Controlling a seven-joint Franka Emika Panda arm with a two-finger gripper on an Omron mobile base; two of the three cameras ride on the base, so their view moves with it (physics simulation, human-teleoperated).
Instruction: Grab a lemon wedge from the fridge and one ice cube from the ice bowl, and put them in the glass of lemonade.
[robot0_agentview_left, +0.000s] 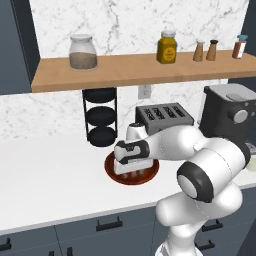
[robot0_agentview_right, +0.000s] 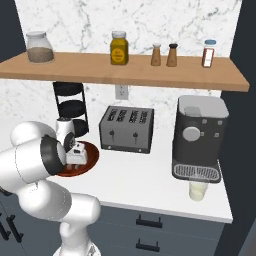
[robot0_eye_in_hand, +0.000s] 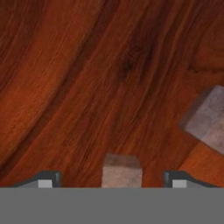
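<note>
The hand (robot0_eye_in_hand: 112, 179) is down inside the ice bowl (robot0_agentview_left: 112, 172), pointing straight at its reddish-brown wooden floor, and its two dark fingertips (robot0_eye_in_hand: 43, 179) stand wide apart with an ice cube (robot0_eye_in_hand: 122, 171) sitting right between them, neither tip touching it. A second pale cube (robot0_eye_in_hand: 206, 119) lies off toward the right edge of the hand view, well apart from the first. From the left base view the white arm bends over the white counter (robot0_agentview_left: 45, 175) and the hand covers the middle of the bowl, which sits just in front of the black three-tier rack (robot0_agentview_left: 101, 116) and beside the toaster (robot0_agentview_left: 164, 116). From the right base view, the bowl's rim (robot0_agentview_right: 92, 152) peeks out past the arm's elbow, and the glass of lemonade (robot0_agentview_right: 198, 190) stands far to the right under the coffee machine (robot0_agentview_right: 199, 137), well apart from the bowl. Jars and shakers line the wooden shelf (robot0_agentview_right: 125, 72) above.
</note>
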